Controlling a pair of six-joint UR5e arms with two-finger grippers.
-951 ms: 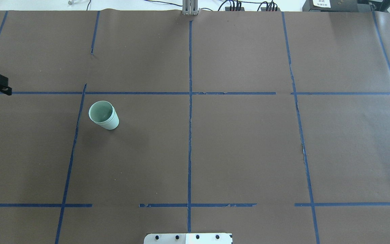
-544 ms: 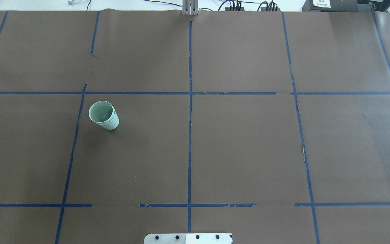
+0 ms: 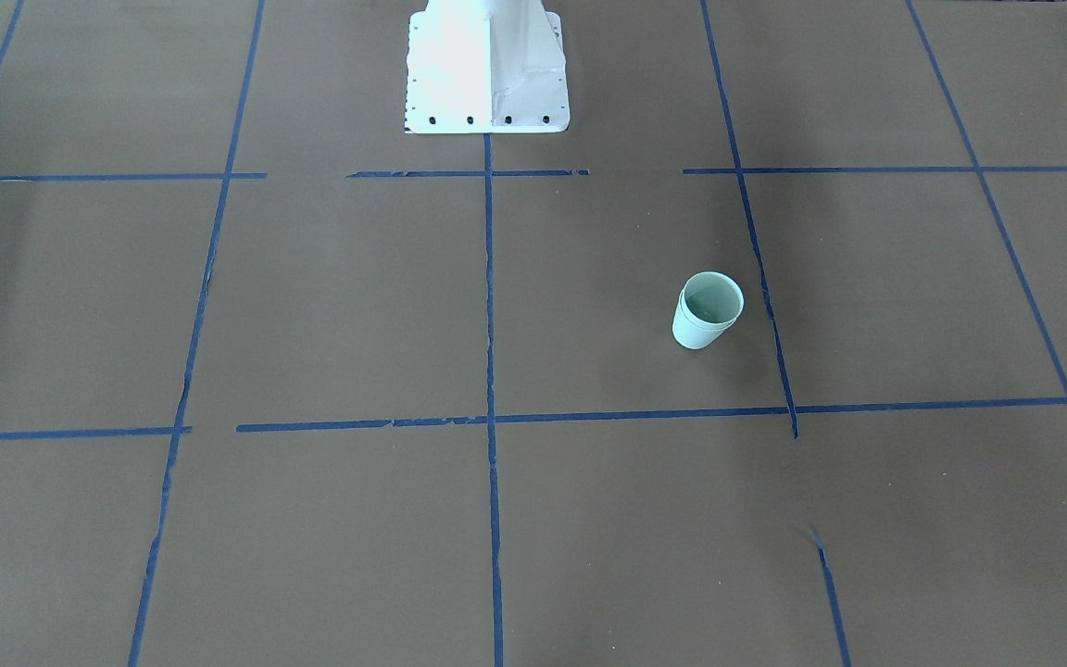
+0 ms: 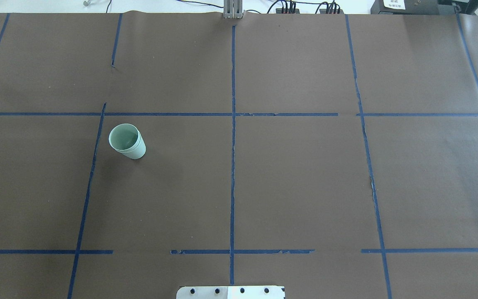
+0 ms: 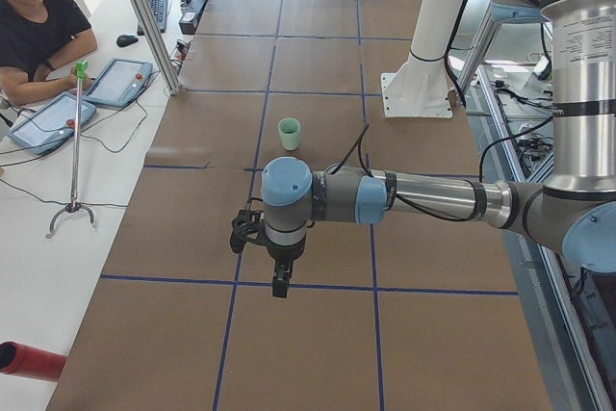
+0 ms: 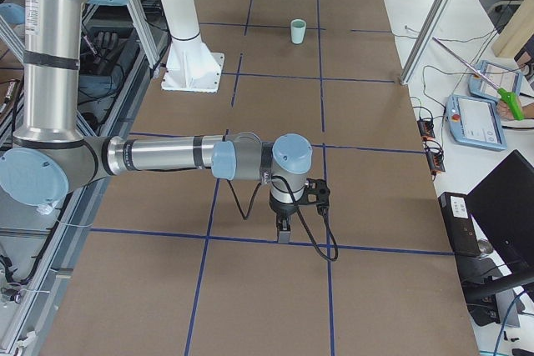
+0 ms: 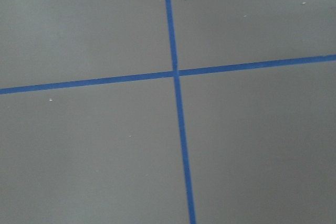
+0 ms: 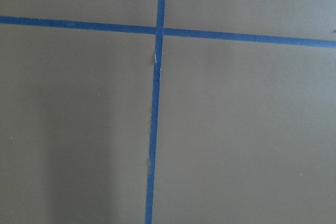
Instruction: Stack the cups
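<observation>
Two small pale mint-green tapered handleless cups (image 4: 127,141) look nested already: a double rim line, one inside the other, upright on the brown paper-covered table (image 4: 305,187). They're in the robot's left half, just beside a blue tape grid line (image 4: 96,145). My read is stacking is done and only the park is left. To do that well, keep both arms out at the table ends, no sweep over the stack, and check the inner cup sits level.

- Overhead and front views: rim detail, no arms at all.
- Side views: left gripper (image 5: 280,284) and right gripper (image 6: 284,233) hang pointing down, well apart from the cups. Nothing visibly held, and I can't tell how wide the jaws are from here.
- Wrist cams: only paper and tape crossings, no fingers and no cups
</observation>
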